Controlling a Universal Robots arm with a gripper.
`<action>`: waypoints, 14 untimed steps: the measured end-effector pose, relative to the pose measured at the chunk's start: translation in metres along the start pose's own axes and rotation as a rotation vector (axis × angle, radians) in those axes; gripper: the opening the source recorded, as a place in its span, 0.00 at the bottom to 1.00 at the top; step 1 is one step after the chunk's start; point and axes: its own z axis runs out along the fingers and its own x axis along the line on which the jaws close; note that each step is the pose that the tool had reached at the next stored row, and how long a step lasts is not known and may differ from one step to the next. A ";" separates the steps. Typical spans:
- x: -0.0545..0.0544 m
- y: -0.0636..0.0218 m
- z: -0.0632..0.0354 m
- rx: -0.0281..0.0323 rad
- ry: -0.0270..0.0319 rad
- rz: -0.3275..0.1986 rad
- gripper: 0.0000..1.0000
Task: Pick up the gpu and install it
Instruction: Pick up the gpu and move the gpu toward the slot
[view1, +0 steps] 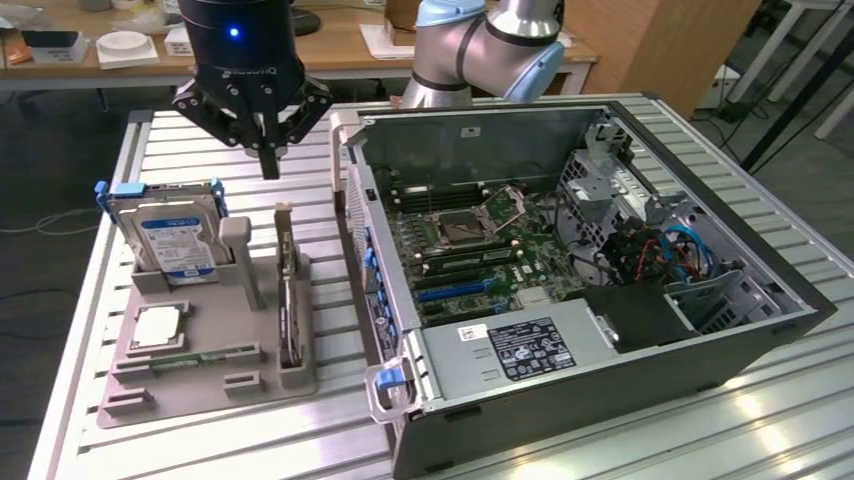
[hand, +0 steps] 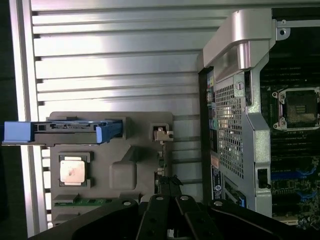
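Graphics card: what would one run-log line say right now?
end effector: shut, empty, above holder | graphics card: upright in holder | computer case: open

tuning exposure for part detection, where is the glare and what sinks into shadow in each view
Exterior view: glare streaks on the table slats beside the computer case, while the gpu reads dark against its evenly lit grey holder. Wrist view: the table slats bleach nearly white, the case handle shines, and the motherboard stays dim.
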 end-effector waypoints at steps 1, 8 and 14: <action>0.000 0.0000 0.0000 0.0000 -0.0002 0.000 0.11; 0.000 0.0000 0.0000 0.0000 -0.0003 0.000 0.11; 0.000 0.0000 0.0000 0.0000 -0.0003 0.000 0.17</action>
